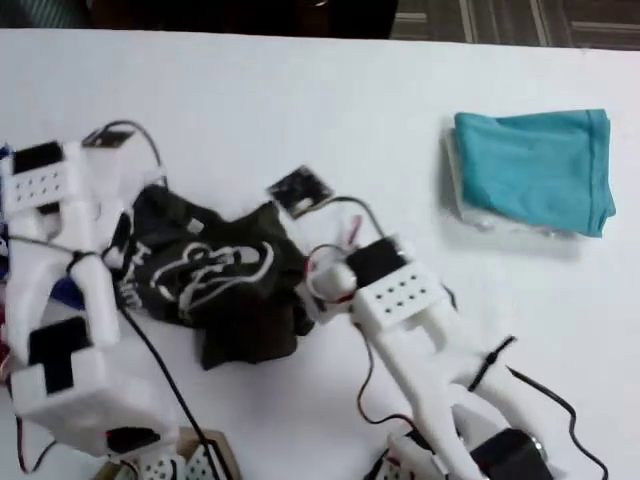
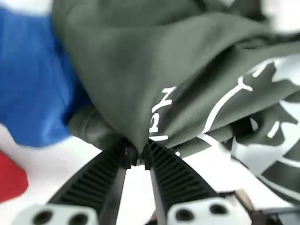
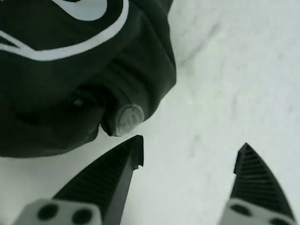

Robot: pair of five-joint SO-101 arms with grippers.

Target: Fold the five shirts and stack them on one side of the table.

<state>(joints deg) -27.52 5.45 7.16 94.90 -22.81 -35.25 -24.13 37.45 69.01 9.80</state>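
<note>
A crumpled black shirt [image 1: 225, 285] with a white print lies left of the table's middle. My left gripper [image 2: 137, 158] is shut on a pinched fold of this black shirt [image 2: 187, 70], at the shirt's left edge in the high view [image 1: 125, 262]. My right gripper [image 3: 190, 153] stands open just off the shirt's right edge [image 1: 312, 292], nothing between its fingers; the black shirt [image 3: 70, 61] with a small round tag [image 3: 128, 118] lies beside one fingertip. A folded teal shirt [image 1: 535, 170] rests on top of a pale folded layer at the right.
A blue shirt [image 2: 28, 79] and a bit of a red one [image 2: 9, 180] lie beyond the black shirt at the table's left. Bare white table [image 1: 300, 90] stretches across the far side and between the black shirt and the teal stack.
</note>
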